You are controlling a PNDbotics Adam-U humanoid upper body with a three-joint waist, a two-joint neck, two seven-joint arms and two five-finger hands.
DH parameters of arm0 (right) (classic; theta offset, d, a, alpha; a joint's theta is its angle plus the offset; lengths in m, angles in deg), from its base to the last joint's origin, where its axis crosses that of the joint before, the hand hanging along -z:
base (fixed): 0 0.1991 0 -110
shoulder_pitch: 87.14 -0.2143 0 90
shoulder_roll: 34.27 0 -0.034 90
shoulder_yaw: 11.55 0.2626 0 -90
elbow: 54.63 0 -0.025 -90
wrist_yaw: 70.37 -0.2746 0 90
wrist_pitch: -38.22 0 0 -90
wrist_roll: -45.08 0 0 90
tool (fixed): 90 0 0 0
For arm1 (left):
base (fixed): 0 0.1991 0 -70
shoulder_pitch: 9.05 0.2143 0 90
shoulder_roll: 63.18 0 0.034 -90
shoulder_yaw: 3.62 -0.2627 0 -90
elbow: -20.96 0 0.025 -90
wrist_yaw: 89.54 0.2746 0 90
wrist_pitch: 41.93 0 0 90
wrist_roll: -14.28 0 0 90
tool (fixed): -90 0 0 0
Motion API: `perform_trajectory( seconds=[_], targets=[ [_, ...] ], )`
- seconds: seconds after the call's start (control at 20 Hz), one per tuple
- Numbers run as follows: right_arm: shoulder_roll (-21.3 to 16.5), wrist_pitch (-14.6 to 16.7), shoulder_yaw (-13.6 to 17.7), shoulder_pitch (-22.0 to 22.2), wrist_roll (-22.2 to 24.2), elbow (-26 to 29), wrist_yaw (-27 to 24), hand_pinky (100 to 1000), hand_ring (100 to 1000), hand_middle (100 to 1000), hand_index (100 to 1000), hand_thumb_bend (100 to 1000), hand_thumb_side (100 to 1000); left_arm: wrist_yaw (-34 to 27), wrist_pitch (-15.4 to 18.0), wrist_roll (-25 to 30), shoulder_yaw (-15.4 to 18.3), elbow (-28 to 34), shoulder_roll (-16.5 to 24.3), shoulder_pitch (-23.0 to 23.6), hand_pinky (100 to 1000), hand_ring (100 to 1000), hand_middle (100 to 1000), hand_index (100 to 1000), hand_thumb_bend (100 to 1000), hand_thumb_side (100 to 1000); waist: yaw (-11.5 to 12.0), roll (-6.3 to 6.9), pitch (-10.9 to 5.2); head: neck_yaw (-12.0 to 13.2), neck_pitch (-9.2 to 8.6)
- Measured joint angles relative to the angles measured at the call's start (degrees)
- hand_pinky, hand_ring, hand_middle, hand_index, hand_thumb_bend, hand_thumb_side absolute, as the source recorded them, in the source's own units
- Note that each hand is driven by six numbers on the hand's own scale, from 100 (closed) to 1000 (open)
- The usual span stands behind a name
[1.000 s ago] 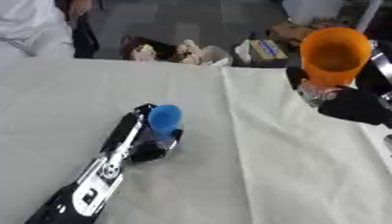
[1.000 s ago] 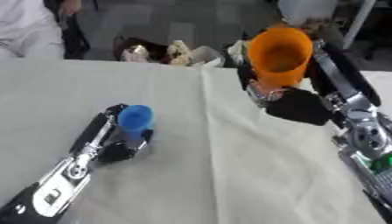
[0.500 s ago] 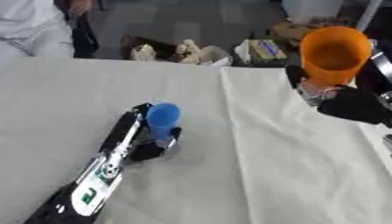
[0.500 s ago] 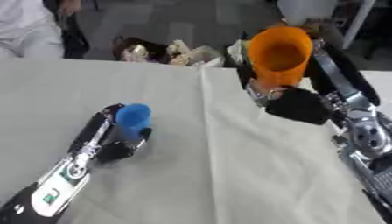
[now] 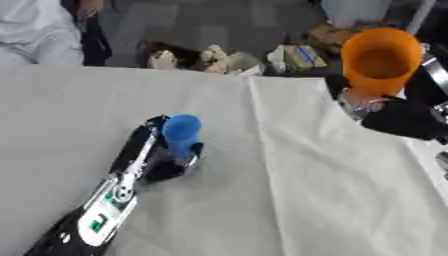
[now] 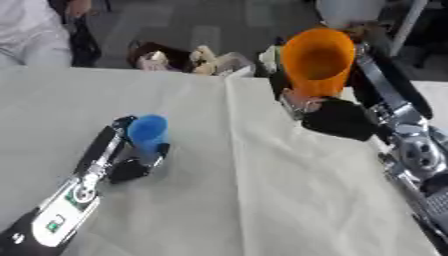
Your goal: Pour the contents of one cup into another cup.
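Observation:
An orange cup (image 6: 317, 61) is held up above the table's right side, its open mouth tipped toward the camera. My right hand (image 6: 337, 117) is curled round its lower part. A small blue cup (image 5: 181, 133) stands on the white cloth at centre left. My left hand (image 5: 164, 161) is wrapped round the blue cup's lower part, with the arm running down to the lower left corner. The orange cup looks empty; I cannot see what is inside the blue cup.
A white cloth (image 5: 289, 190) covers the table, with a fold line running down its middle. Beyond the far edge, bags and boxes (image 5: 219, 57) lie on the floor. A person in white (image 5: 35, 25) is at the far left.
Both hands hold their cups in almost the same places as before; the left arm shifts only slightly.

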Motion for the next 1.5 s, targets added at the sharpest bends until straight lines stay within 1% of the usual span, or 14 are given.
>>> perform_trajectory(
  seconds=[0.25, 0.8, 1.15, 1.5],
  targets=[
    [0.0, 0.0, 0.0, -0.1, 0.0, -0.1, 0.0, 255, 535, 627, 566, 100, 295, 0.4, -0.3, 0.0, 0.0, 1.4, 0.9, -0.8, 362, 428, 648, 522, 100, 437, 0.0, 0.0, -0.04, 0.0, 0.08],
    [0.0, 0.0, 0.0, -0.1, 0.0, -0.2, 0.0, 254, 535, 626, 566, 100, 288, 0.9, -2.2, 1.5, -0.2, 5.0, 2.8, -2.1, 357, 424, 630, 497, 100, 402, 0.3, 0.0, -0.05, 0.0, 0.51],
    [-0.1, -0.2, 0.0, -0.1, 0.2, -0.3, -0.3, 252, 535, 626, 565, 100, 283, -1.6, -5.1, 4.4, -1.1, 9.0, 3.7, -2.4, 307, 401, 600, 464, 100, 390, 0.4, -0.1, -0.39, 0.0, 0.55],
    [-0.1, -0.3, 0.0, -0.1, 0.2, -0.3, -0.6, 251, 535, 626, 565, 100, 284, -3.1, -6.4, 5.8, -1.4, 10.6, 3.8, -2.4, 295, 397, 586, 447, 100, 373, 0.4, -0.32, -0.87, 0.3, 0.56]
  ],
)
